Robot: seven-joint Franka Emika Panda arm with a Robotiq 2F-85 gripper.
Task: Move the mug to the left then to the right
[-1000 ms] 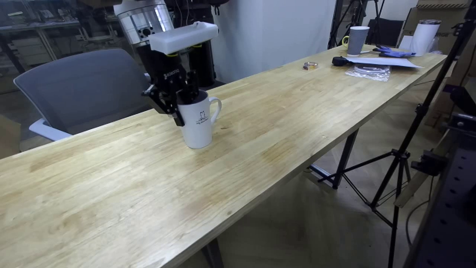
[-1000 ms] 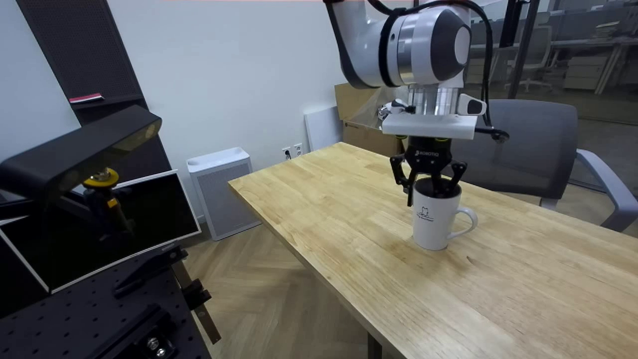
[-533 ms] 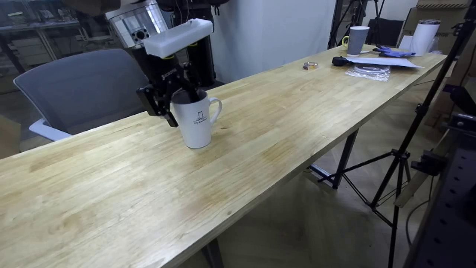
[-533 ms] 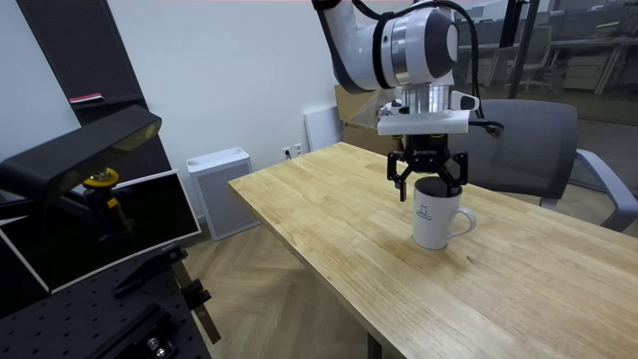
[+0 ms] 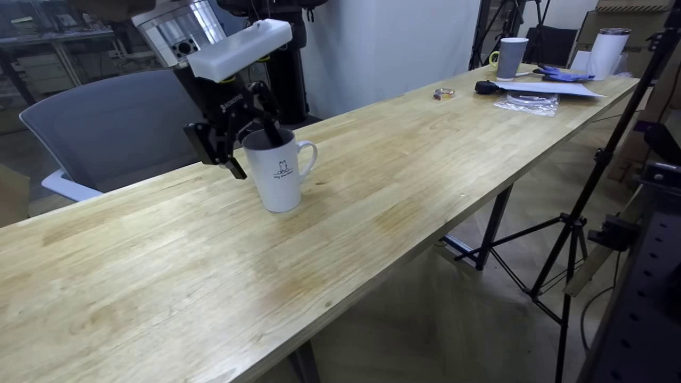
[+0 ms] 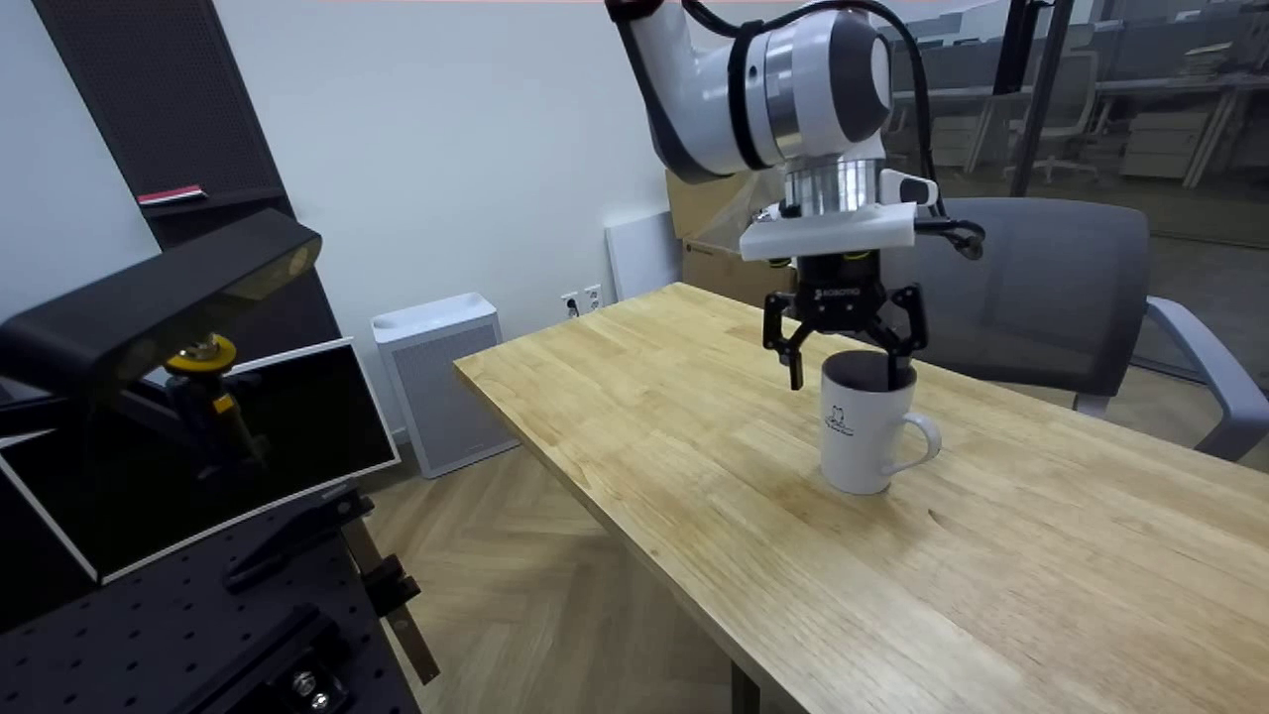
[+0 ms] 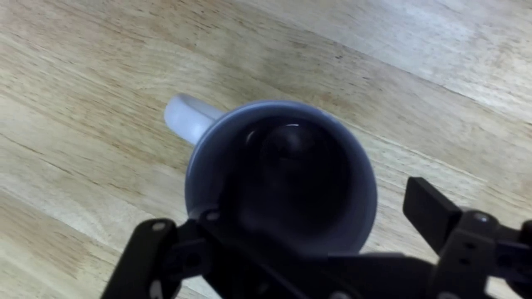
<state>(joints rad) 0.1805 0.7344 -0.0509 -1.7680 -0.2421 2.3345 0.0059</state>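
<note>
A white mug (image 5: 277,178) with a small dark drawing and a loop handle stands on the wooden table in both exterior views. Above its rim is my gripper (image 6: 845,381), jaws spread wide. One finger (image 5: 273,135) reaches down inside the mug; the outer finger (image 6: 796,375) hangs outside with a clear gap to the wall. From above, in the wrist view, the mug's dark interior (image 7: 295,174) fills the middle, its handle pointing to the upper left. The outer finger (image 7: 430,211) is apart from the rim there. Whether the inner finger touches the wall I cannot tell.
At the table's far end are a grey cup (image 5: 512,58), a white tumbler (image 5: 607,56), a blue glove (image 5: 564,74), papers and a plastic bag (image 5: 526,103). A tape roll (image 5: 443,94) lies nearer. An office chair (image 6: 1021,288) stands against the table edge.
The jaws have spread from around the mug's wall to wide open. In both exterior views the arm has moved left and risen slightly. The mug has shifted slightly left, mostly at its top.
</note>
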